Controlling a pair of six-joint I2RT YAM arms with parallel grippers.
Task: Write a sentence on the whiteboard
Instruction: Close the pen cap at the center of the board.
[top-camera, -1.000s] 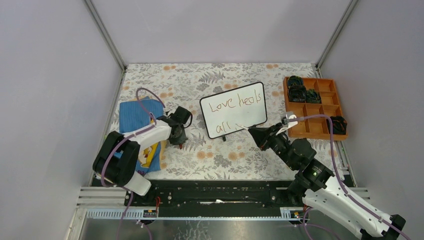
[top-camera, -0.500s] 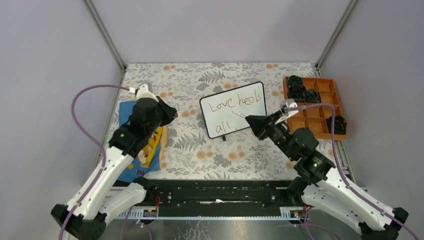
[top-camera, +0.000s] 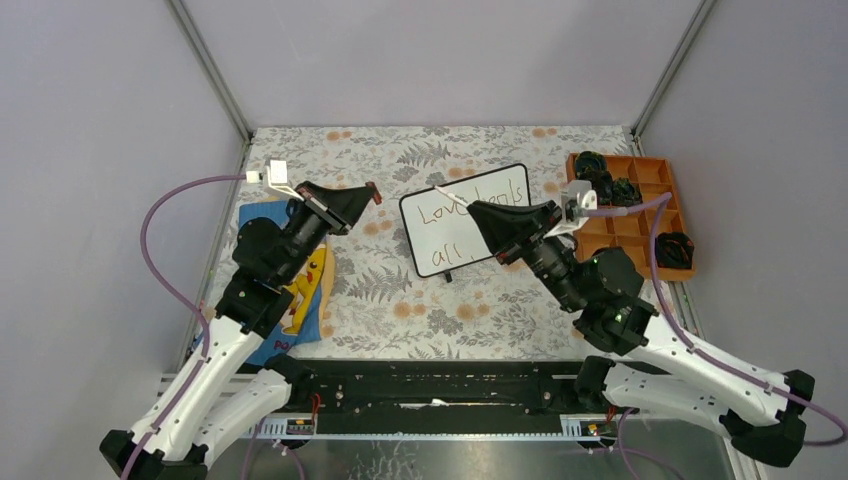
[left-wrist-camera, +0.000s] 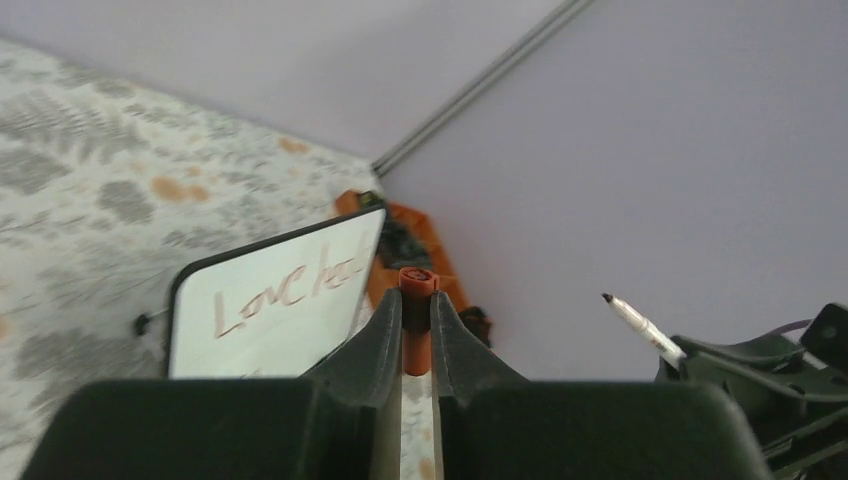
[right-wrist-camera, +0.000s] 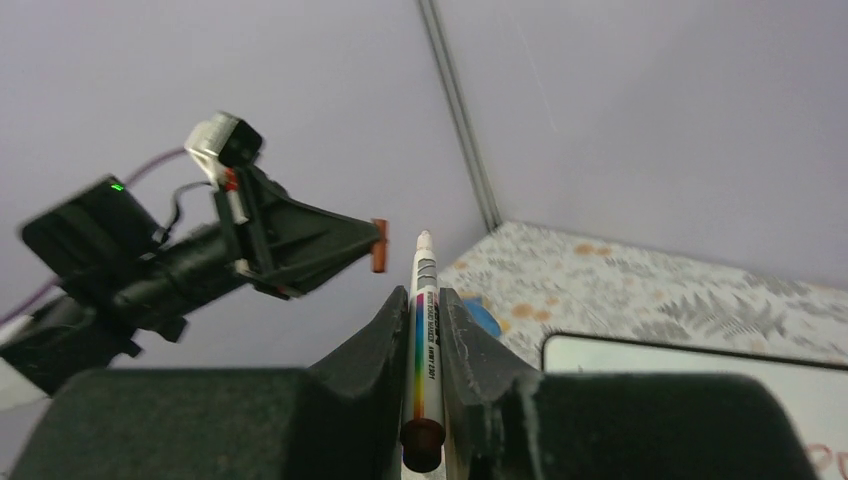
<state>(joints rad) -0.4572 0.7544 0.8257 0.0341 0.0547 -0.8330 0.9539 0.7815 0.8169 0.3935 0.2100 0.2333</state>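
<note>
The whiteboard (top-camera: 462, 238) stands tilted at mid-table, black-framed, and shows again in the left wrist view as the whiteboard (left-wrist-camera: 270, 310). On it is the sentence (top-camera: 438, 213) in red-brown handwriting: "Love", part of "heals", and "all" below; my right arm hides some letters. My right gripper (top-camera: 478, 210) hangs above the board, shut on a white marker (right-wrist-camera: 424, 330) whose tip points left. My left gripper (top-camera: 365, 193) is raised left of the board, shut on a red-brown marker cap (left-wrist-camera: 418, 325). Cap and marker tip face each other a short gap apart.
An orange compartment tray (top-camera: 640, 232) with black items sits at the right wall. A blue cloth (top-camera: 268, 232) with a yellow cartoon figure lies at the left under my left arm. Enclosure walls stand on three sides.
The right gripper already held the marker above the board near "all" and moved it up and left. The left gripper rose from beside the blue cloth and swung right with the cap.
</note>
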